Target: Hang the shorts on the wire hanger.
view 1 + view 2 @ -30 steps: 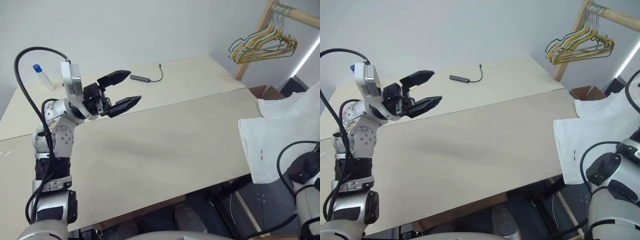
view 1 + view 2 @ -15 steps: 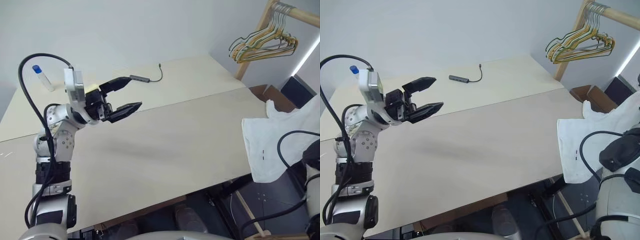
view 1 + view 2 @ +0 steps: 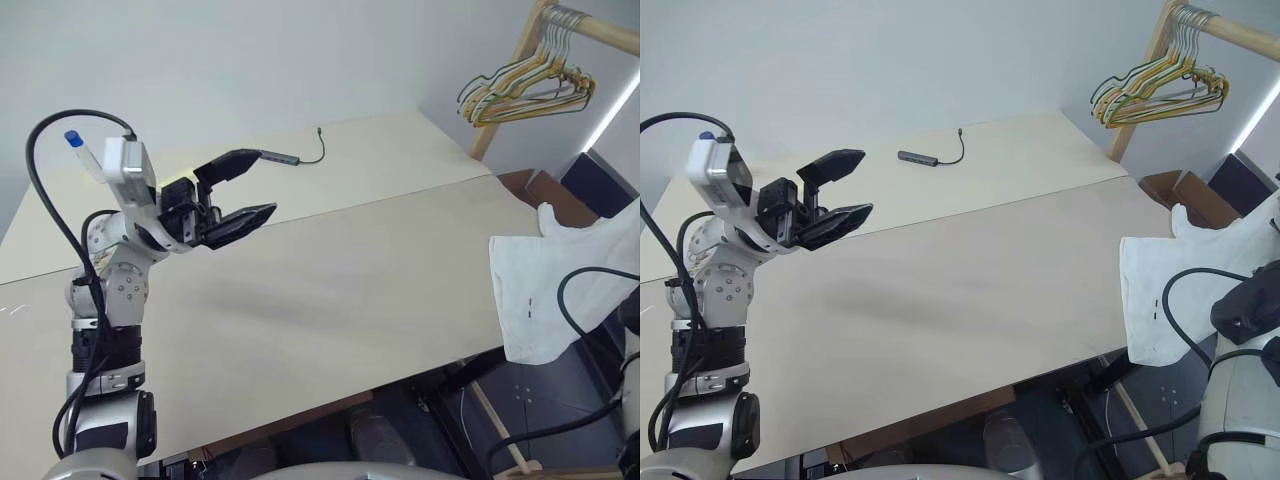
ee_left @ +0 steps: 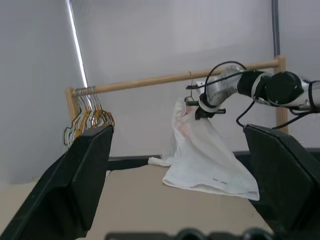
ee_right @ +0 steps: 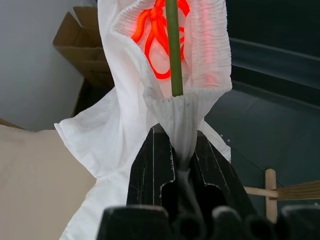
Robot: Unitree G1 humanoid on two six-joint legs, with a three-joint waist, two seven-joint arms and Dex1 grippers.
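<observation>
Shorts (image 4: 202, 155): hanging beside the table's far right edge, held up under the wooden rail (image 4: 150, 82), lower hem draping onto the table (image 3: 330, 290) corner.
Wire hanger (image 4: 190, 92): thin dark hook just visible at the rail, right above the gathered waistband; body of it apparently hidden inside the cloth, cannot tell for certain.
Right gripper (image 4: 204, 111): jaws pressed together, pinching a fold of the elastic waistband; in the right wrist view, cloth bunching between the fingers (image 5: 150, 170) and a thin rod rising straight out of the fold.
Left gripper (image 3: 238, 195): jaws spread wide, holding nothing, hovering above the table well apart from the shorts.
Step in hand: likely settling the waistband over the hanger at the rail, garment carried by one pinch only.
Next move: probably checking that the cloth is sitting on the wire before letting go; releasing too soon risking the shorts sliding off toward the floor.
Bunched hangers (image 3: 525, 90): crowding the rail's far end, apart from the work.
</observation>
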